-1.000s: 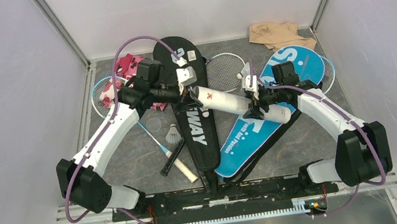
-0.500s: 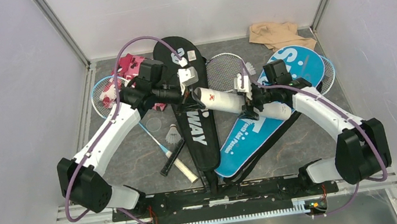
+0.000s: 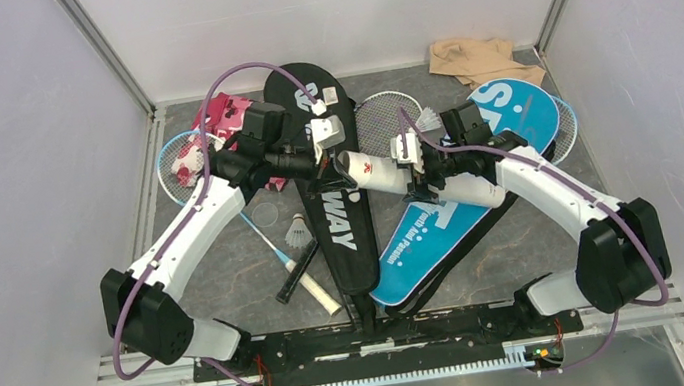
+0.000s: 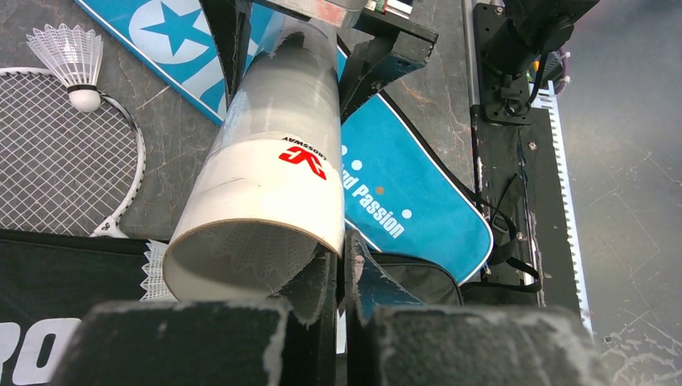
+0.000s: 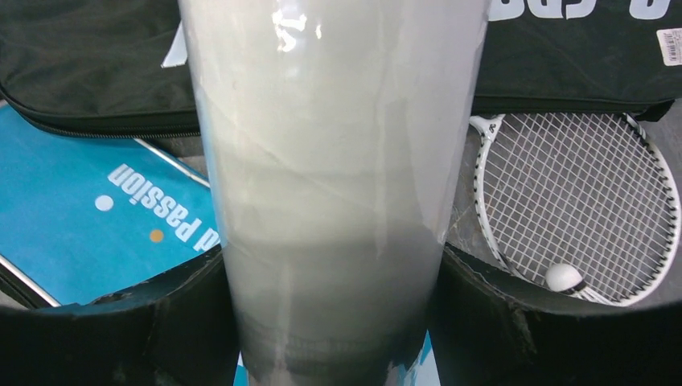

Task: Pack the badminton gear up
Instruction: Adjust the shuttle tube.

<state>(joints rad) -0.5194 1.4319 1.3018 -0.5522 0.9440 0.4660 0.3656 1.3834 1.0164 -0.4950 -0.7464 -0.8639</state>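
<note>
The white tube (image 3: 370, 169) hangs slanted over the black cover (image 3: 338, 229) and the blue cover (image 3: 426, 242). My left gripper (image 3: 333, 154) is shut on the rim of its open end (image 4: 241, 257), with one finger inside and one outside (image 4: 344, 273). My right gripper (image 3: 413, 169) clasps the tube's middle (image 5: 330, 121), its fingers (image 5: 482, 322) lying against both sides. One shuttlecock (image 3: 298, 229) lies left of the black cover. Another shuttlecock (image 4: 72, 60) rests at the white racket (image 3: 388, 121). A blue-shafted racket (image 3: 178, 166) lies at the left.
A pink camouflage cloth (image 3: 221, 114) lies at the back left and a beige cloth (image 3: 481, 57) at the back right. A clear round lid (image 3: 265, 214) sits beside the left arm. Walls close in the table on three sides.
My right gripper has slid along the tube toward its open end, while the tube has stayed in place. My left gripper's fingers have stayed closed on the rim.
</note>
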